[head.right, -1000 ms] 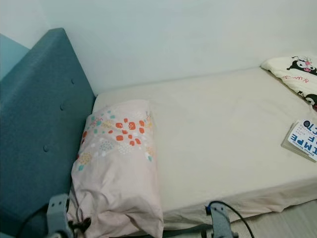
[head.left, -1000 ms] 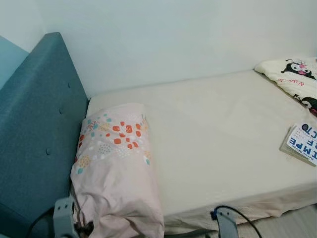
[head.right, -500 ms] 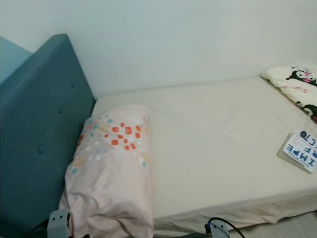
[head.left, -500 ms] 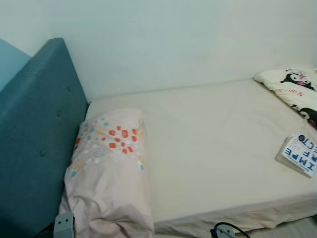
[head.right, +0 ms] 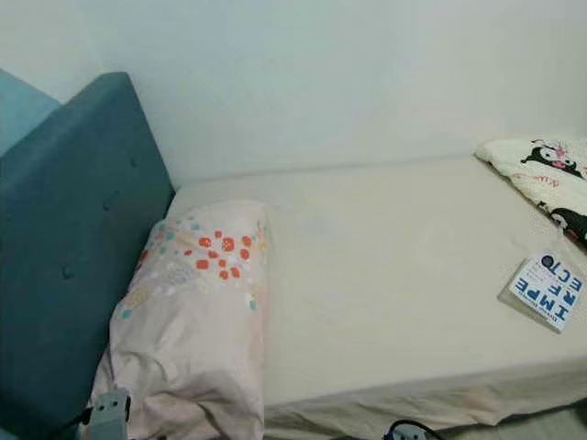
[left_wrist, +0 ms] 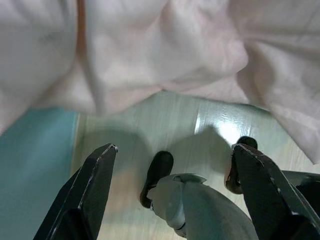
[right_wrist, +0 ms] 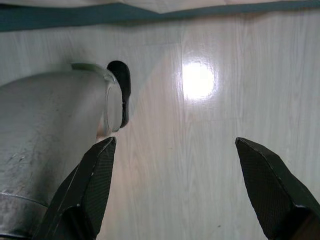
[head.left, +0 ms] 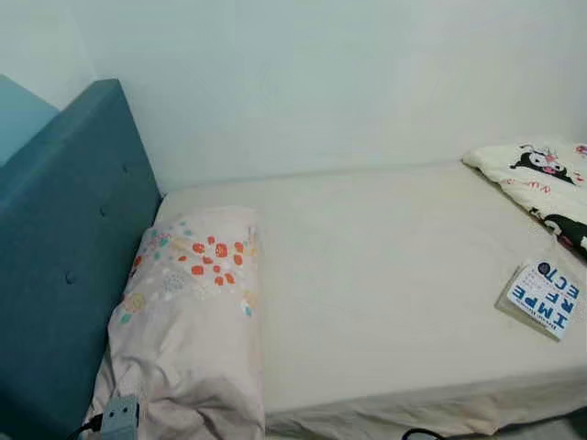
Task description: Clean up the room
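A bed (head.left: 394,275) with a cream sheet lies before me against a white wall. A pale pink pillow (head.left: 188,321) with orange and teal dots rests at its head, hanging over the near edge. A blue and white book (head.left: 546,298) lies on the sheet at the right. A white blanket with black cartoon figures (head.left: 541,179) is bunched at the far right. My left gripper (left_wrist: 172,195) hangs open below the pillow's drooping cloth, over the floor. My right gripper (right_wrist: 175,190) is open above bare floor.
A teal padded headboard (head.left: 64,257) stands at the left end of the bed. Pale wood-look floor (right_wrist: 200,125) runs beside the bed, with a glare spot. My own legs and feet (left_wrist: 160,175) show below the grippers.
The camera has tilted up and turned slightly right, so the bed sits lower in view and more wall shows. My arms have dropped nearly below the view's lower edge.
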You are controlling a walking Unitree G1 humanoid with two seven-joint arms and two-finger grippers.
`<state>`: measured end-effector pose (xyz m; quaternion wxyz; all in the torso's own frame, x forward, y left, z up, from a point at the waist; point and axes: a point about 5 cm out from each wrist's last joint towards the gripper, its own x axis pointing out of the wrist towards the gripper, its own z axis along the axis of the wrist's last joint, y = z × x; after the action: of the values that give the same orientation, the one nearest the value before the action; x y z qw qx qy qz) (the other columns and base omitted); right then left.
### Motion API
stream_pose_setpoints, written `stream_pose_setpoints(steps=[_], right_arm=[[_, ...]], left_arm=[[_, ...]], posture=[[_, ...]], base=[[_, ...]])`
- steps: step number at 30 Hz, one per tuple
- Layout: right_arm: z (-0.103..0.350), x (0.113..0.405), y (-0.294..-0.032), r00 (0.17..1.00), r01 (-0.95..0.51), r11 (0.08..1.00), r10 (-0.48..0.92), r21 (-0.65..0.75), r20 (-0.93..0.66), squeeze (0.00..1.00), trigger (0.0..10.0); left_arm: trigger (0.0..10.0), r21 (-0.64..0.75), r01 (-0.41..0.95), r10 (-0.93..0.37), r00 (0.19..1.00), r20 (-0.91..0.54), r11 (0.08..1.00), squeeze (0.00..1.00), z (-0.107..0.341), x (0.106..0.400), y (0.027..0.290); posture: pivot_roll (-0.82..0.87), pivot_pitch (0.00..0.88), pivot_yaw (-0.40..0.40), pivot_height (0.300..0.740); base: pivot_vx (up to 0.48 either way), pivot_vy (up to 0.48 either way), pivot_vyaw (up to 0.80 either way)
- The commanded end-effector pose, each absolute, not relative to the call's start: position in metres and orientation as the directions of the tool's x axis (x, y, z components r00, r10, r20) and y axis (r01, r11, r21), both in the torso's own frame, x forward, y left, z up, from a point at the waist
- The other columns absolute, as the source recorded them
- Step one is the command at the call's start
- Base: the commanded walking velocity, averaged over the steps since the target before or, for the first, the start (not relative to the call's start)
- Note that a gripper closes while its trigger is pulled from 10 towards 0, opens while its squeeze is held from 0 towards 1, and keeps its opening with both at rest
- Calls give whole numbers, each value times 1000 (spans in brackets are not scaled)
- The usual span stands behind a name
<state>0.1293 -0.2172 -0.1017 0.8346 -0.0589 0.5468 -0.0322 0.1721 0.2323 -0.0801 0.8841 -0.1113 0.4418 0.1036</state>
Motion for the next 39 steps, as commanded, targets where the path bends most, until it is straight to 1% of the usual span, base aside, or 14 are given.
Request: stream_pose_setpoints(steps=[1,7,12,25,33,39], right_arm=[[-102,127,-219,394,-21,990,-118,-137,-912,0,10000],[-102,125,-220,389,-14,990,-122,-138,-913,0,10000],[-104,124,-215,384,-23,991,-114,-133,-916,0,10000],[-104,125,-211,395,-36,990,-110,-135,-912,0,10000],[-104,126,-210,399,-38,989,-116,-142,-910,0,10000],[-104,125,-211,399,-21,990,-122,-142,-909,0,10000]], left_arm=[[10000,-109,-270,69,572,-817,957,0,-83,168,229],[10000,-110,-266,64,571,-818,958,0,-83,168,229],[10000,-110,-263,64,575,-816,959,0,-82,169,231],[10000,-109,-250,57,573,-817,962,0,-82,169,232],[10000,-106,-240,52,574,-818,965,0,-81,169,233],[10000,-105,-232,48,572,-819,967,0,-82,168,233]], posture=[[-56,70,25,740],[-60,79,24,740],[-54,85,25,740],[-56,85,30,740],[-57,83,37,740],[-61,81,38,740]], base=[[0,-480,0],[0,-480,0],[0,-480,0],[0,-480,0],[0,-480,678],[0,-480,0]])
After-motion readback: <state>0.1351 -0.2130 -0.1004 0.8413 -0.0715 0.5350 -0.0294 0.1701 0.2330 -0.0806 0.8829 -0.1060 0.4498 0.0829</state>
